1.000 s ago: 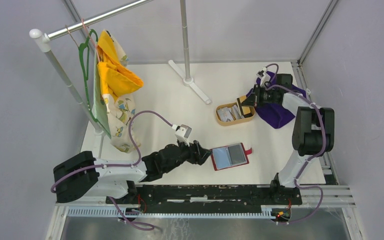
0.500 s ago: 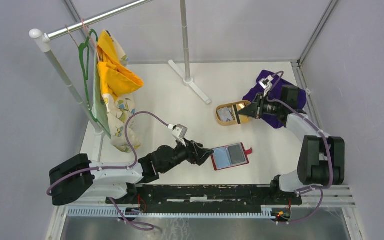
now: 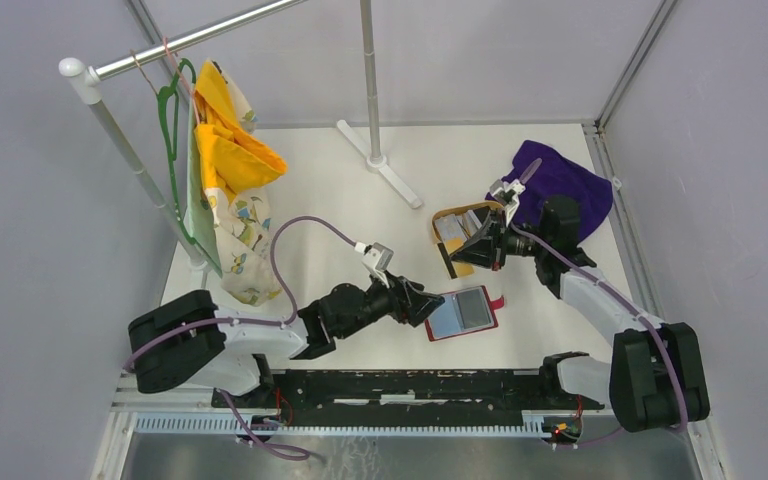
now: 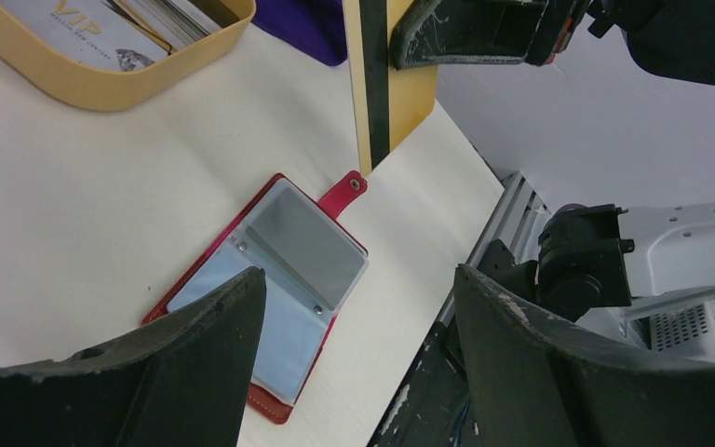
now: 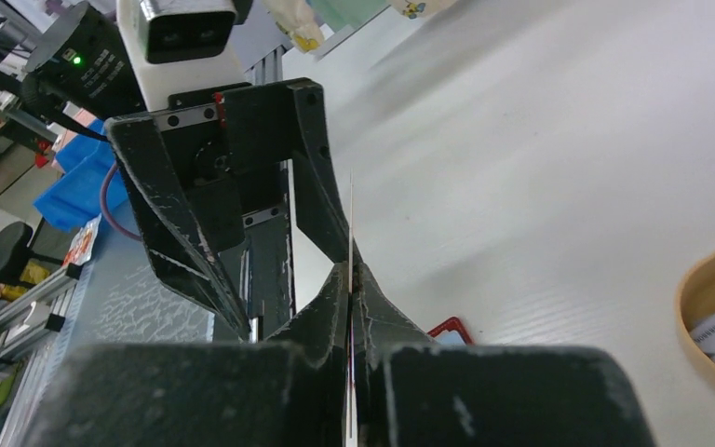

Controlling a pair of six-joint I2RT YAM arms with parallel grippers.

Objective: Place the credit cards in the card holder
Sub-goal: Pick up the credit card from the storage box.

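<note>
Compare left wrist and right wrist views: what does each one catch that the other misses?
Only left wrist: the wallet lying open, clear pockets showing; the card face, yellow with a black stripe; a purple cloth. Only right wrist: the card edge-on, pinched in the right hand, with the open left hand facing it. Both: the card, the tray, a bit of red wallet.
</note>
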